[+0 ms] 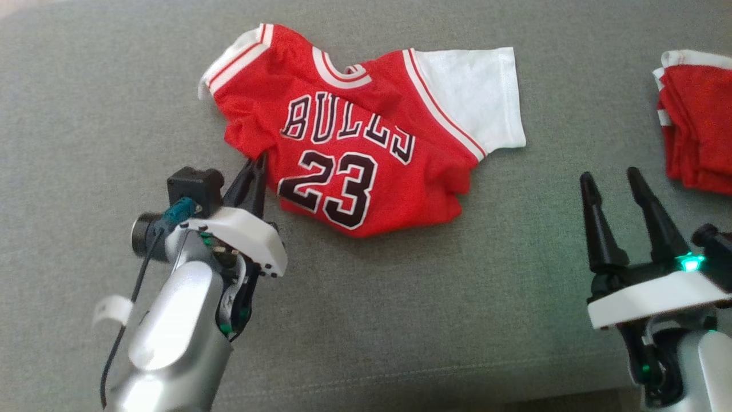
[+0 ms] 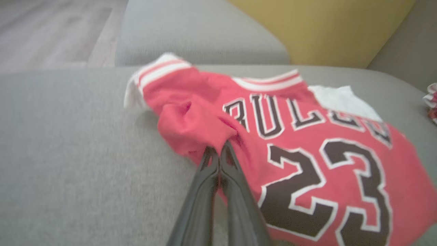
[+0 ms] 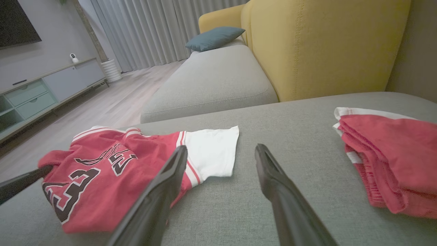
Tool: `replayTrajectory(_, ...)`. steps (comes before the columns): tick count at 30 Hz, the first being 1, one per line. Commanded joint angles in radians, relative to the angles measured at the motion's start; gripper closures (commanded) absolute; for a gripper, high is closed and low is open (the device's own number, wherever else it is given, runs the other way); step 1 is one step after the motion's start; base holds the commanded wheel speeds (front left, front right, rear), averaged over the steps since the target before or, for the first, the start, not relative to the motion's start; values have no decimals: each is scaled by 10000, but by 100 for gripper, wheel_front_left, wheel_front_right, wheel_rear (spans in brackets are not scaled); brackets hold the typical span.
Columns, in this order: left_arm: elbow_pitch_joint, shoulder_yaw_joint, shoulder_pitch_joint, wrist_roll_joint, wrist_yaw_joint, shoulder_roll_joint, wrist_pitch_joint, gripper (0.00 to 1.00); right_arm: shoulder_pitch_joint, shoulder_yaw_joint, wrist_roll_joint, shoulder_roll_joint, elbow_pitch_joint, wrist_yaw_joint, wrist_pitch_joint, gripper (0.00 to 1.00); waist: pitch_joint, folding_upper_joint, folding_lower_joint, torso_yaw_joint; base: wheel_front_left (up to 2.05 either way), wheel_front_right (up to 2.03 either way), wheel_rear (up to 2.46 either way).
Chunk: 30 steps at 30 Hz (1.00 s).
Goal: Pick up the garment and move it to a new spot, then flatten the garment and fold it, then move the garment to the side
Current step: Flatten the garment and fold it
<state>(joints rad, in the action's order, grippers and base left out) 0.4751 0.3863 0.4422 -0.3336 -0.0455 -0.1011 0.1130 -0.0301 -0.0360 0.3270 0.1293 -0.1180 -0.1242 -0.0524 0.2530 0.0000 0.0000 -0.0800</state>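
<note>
While your left hand (image 1: 256,166) is pinched tight on the crumpled left edge of the jersey (image 1: 366,149), low over the grey sofa seat (image 1: 400,320), you are at the very first step: the pick-up. In the left wrist view the two dark fingers (image 2: 198,191) meet on a bunched fold of red cloth just beside the first letter of the chest lettering. The grip looks made, though only a small tuck of fabric is caught.

The jersey lies rumpled in the middle of the seat, with one white sleeve (image 1: 474,97) spread flat to the right and the other side folded under. Your next move is most likely a short lift of the gripped edge and a fold back onto the jersey itself. Raise slowly, since so thin a pinch may slip and the loose cloth will hang and swing.

Your right hand (image 1: 609,177) stands open and empty, well apart from the jersey, free to take the far side for flattening. At the far right sits a folded red pile (image 1: 695,126); keep clear of it. The chest reads "BULLS" over the number "23".
</note>
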Motion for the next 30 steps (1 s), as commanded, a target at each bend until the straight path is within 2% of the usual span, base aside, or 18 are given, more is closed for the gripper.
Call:
replayTrajectory(1, -637, -195, 24, 150, -82, -299, 117, 100, -131, -97, 24, 20, -333, -65, 88, 0, -111, 0, 0, 78, 0, 0, 0)
replayTrajectory(4, -2223, 94, -400, 523, -209, -610, -75, 100, 11, 125, -6, -44, -351, -65, 79, 0, -297, 0, 0, 247, 0, 0, 0)
replayTrajectory(11, -6197, 542, -1152, 1079, -338, -1447, -1434, 100, 239, 487, -29, -226, -403, -65, 52, 0, -633, 0, 0, 553, 0, 0, 0)
replayTrajectory(18, -8570, 391, -726, 1494, -455, -1985, -2518, 100, 276, 470, -19, -407, -448, -65, 53, 0, -699, 0, 0, 497, 0, 0, 0)
replayTrajectory(21, -9072, 121, -365, 1609, -568, -2129, -2859, 100, 255, 455, 34, -446, -440, -65, 90, 0, -660, 0, 0, 332, 0, 0, 0)
replayTrajectory(24, -8964, -191, -11, 1528, -609, -2250, -3159, 100, 214, 458, 81, -475, -428, -65, 141, 0, -530, 0, 0, 150, 0, 0, 0)
replayTrajectory(29, -6895, -545, 888, 999, -238, -2363, -3326, 100, 0, 330, 160, -478, -409, -65, 217, 0, -154, 0, 0, -192, 0, 0, 0)
replayTrajectory(30, -6895, -545, 888, 999, -238, -2363, -3326, 100, 0, 330, 160, -478, -409, -65, 217, 0, -154, 0, 0, -192, 0, 0, 0)
